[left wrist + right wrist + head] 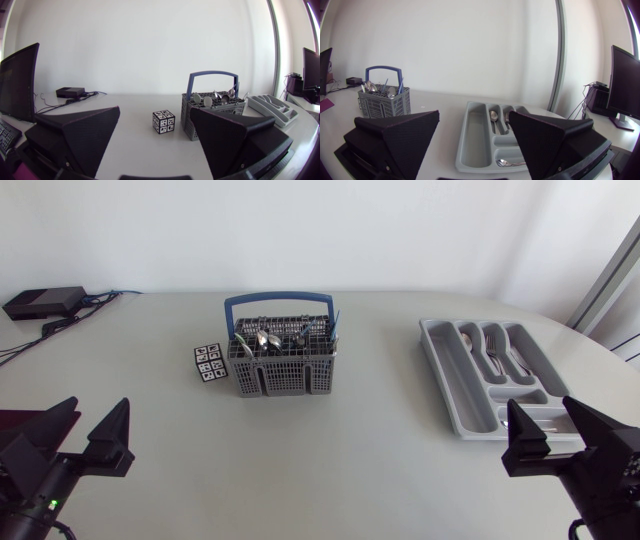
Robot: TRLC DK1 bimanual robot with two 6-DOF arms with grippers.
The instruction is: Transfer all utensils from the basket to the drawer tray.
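Grippers hang nearest, low over the front of the pale table [350, 470]. The left gripper [100, 406] is at the front left and the right gripper [545, 406] at the front right. Each has its 2 black wedge fingers spread wide with nothing between them.

Just ahead of the right gripper lies the grey drawer tray [432, 350], running away from it along the table's right side. The tray's near cross compartment holds 1 spoon [510, 162]. The long compartments beyond it hold a second spoon [493, 117] and forks [497, 352].

Well apart from the tray, around the middle of the table, stands the grey mesh basket [283, 375] with its blue handle [279, 299] upright. The utensils [262, 340] stand inside it, and several spoon bowls show above the rim. Just beside the basket, on its left, sits a small cube [209, 363] with black and white markers.

Farthest off, at the far left corner, a flat black box [45, 302] lies with cables [70, 320] trailing from it.
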